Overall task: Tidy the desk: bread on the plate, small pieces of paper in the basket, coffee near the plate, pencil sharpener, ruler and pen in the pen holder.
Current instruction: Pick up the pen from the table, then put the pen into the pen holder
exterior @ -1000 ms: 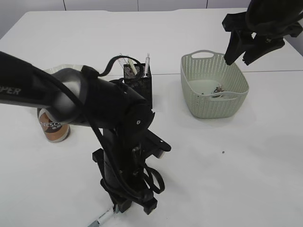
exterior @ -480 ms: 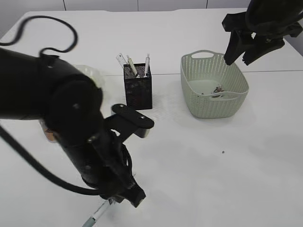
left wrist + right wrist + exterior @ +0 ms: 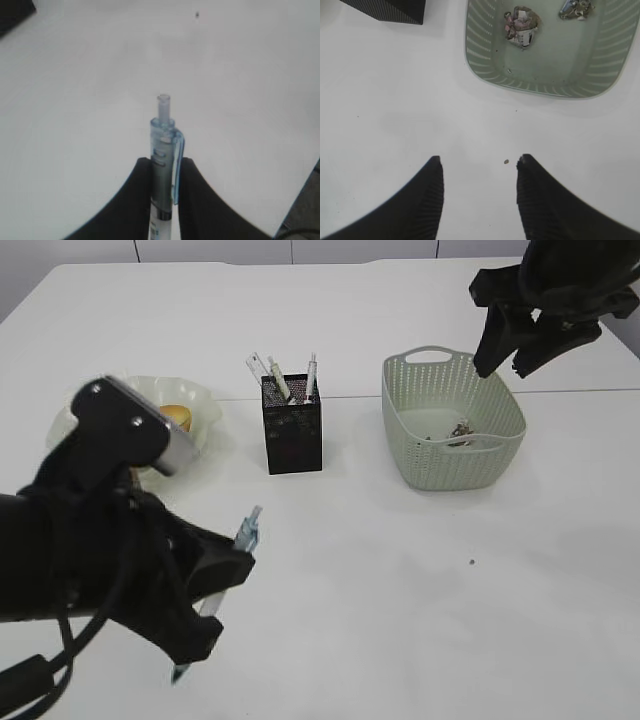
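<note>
My left gripper point(image 3: 164, 164) is shut on a clear blue pen point(image 3: 165, 150), clip end pointing out. In the exterior view the gripper point(image 3: 218, 585) holds that pen point(image 3: 245, 532) off the table at the lower left, slanted. The black mesh pen holder point(image 3: 292, 430) stands mid-table with a clear ruler point(image 3: 256, 366) and pens in it. Bread point(image 3: 176, 417) lies on the pale plate point(image 3: 205, 400). Crumpled paper pieces point(image 3: 521, 22) lie in the green basket point(image 3: 455, 455). My right gripper point(image 3: 510, 352) hangs open and empty above the table near the basket. The coffee is hidden behind my left arm. No pencil sharpener shows.
A tiny dark speck point(image 3: 471, 562) lies on the white table in front of the basket, and it shows as a speck point(image 3: 506, 161) near my right fingertips. A seam between two tabletops runs behind the pen holder.
My left arm has lifted the pen from the table's front edge and swung left. The plate and bread are now uncovered and the coffee can is now hidden. The right arm has not moved.
</note>
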Controlling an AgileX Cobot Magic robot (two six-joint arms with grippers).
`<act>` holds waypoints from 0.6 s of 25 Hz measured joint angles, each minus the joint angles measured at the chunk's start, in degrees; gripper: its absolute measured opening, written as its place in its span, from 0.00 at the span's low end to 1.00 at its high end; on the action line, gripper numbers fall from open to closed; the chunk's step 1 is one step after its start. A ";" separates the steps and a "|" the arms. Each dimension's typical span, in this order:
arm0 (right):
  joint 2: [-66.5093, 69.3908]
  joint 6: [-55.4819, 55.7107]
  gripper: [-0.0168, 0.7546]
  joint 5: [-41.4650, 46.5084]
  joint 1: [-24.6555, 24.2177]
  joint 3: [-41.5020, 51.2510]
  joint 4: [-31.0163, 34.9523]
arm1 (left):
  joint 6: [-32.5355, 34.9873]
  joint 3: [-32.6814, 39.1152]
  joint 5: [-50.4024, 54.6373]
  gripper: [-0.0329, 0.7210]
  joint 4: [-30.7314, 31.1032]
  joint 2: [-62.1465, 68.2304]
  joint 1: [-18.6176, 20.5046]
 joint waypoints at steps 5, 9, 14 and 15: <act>0.00 0.00 0.48 0.00 0.00 0.00 0.00 | 0.47 0.53 -15.60 0.16 6.95 -2.76 2.22; 0.00 0.00 0.48 0.00 0.00 0.00 0.00 | 1.53 0.53 -31.97 0.16 7.53 -0.63 10.05; 0.00 0.00 0.48 0.00 0.00 0.00 0.00 | 1.76 -2.05 -45.22 0.16 4.39 6.55 19.65; 0.00 0.00 0.48 0.00 0.00 0.00 0.00 | 1.76 -3.59 -45.97 0.16 4.13 8.28 20.51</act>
